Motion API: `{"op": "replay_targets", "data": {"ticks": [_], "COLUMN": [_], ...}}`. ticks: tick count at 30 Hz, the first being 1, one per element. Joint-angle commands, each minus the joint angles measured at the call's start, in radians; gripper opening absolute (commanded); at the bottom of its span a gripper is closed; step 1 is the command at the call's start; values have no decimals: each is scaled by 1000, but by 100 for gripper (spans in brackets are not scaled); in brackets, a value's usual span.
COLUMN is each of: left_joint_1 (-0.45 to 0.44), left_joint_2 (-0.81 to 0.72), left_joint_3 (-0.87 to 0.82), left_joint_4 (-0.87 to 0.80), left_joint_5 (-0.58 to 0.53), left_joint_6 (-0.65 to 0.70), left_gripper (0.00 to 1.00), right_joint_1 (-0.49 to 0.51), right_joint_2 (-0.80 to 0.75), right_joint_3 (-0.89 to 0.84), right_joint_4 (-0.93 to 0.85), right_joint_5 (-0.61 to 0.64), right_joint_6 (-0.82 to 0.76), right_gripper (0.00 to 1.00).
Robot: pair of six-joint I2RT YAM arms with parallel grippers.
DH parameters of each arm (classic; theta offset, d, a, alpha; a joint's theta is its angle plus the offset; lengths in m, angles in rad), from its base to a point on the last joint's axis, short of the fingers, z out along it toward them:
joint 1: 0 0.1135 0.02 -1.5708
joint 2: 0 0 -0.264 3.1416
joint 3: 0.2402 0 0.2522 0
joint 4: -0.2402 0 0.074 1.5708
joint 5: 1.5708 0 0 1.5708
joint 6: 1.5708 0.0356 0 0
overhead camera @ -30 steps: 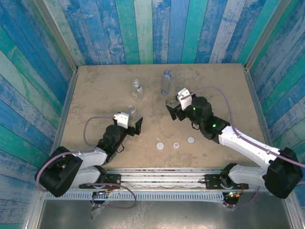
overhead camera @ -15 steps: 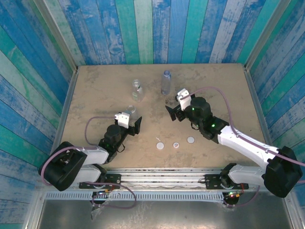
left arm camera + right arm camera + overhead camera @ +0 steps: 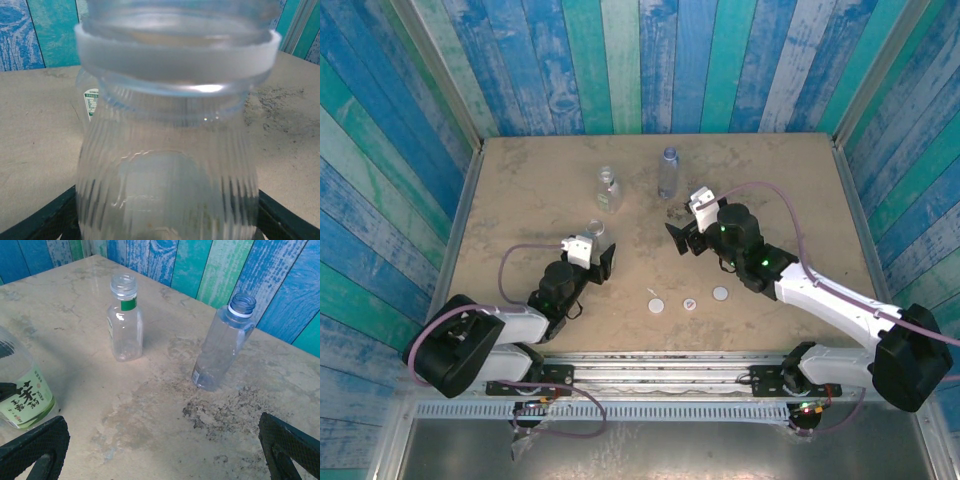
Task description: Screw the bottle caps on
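Observation:
Three open bottles stand on the table. The bottle with the green label (image 3: pixel 594 230) (image 3: pixel 22 395) sits between my left gripper's (image 3: pixel 596 243) (image 3: pixel 167 220) fingers (image 3: pixel 45 222), which press against both its sides; its ribbed body and white neck ring fill that view. A clear bottle with a green neck band (image 3: pixel 609 188) (image 3: pixel 125 320) and a blue-tinted bottle (image 3: pixel 668 172) (image 3: pixel 225 342) stand farther back. Three bottle caps lie near the front: white (image 3: pixel 658 304), white with a red-blue mark (image 3: pixel 690 303), pale grey (image 3: pixel 721 293). My right gripper (image 3: pixel 680 226) (image 3: pixel 162 455) is open, high over bare table short of the two far bottles.
The tabletop (image 3: pixel 520 190) is beige stone, boxed in by blue-green plank walls on three sides. A dark speckled patch (image 3: pixel 225 415) lies in front of the blue-tinted bottle. Open room lies at the right and far left of the table.
My left gripper's jaws have closed in onto the green-label bottle. My right gripper has edged slightly to the left and stays open.

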Motion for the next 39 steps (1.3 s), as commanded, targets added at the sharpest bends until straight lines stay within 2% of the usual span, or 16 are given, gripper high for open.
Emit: {"op": "replay_targets", "data": {"ticks": [1, 6, 10, 15, 19, 20, 22, 24, 39], "left_joint_1": [-3, -3, -4, -3, -3, -3, -3, -3, -3], "left_joint_2": [4, -33, -88, -104, -96, -94, -93, -90, -66], "left_joint_3": [1, 0, -11, -23, -22, -21, -22, -24, -31], "left_joint_4": [-12, -55, -72, -68, -60, -61, -62, -61, -59], "left_joint_5": [16, 63, 126, 190, 238, 239, 238, 235, 212], "left_joint_6": [18, 44, 70, 81, 85, 84, 85, 84, 84], "left_gripper": [64, 62, 62, 62, 62, 62, 61, 61, 62], "right_joint_1": [9, 21, 53, 160, 255, 278, 308, 320, 363], "right_joint_2": [-1, 4, 12, 47, 91, 104, 124, 147, 309], "right_joint_3": [-8, -13, -17, -48, -74, -80, -90, -100, -93], "right_joint_4": [12, -37, -136, -227, -241, -242, -244, -242, -149], "right_joint_5": [-4, -26, -122, -115, -99, -82, -57, -56, -4], "right_joint_6": [19, 21, 2, -13, 0, 6, 17, 37, 136], "right_gripper": [100, 100, 100, 99, 91, 90, 79, 75, 71]}}
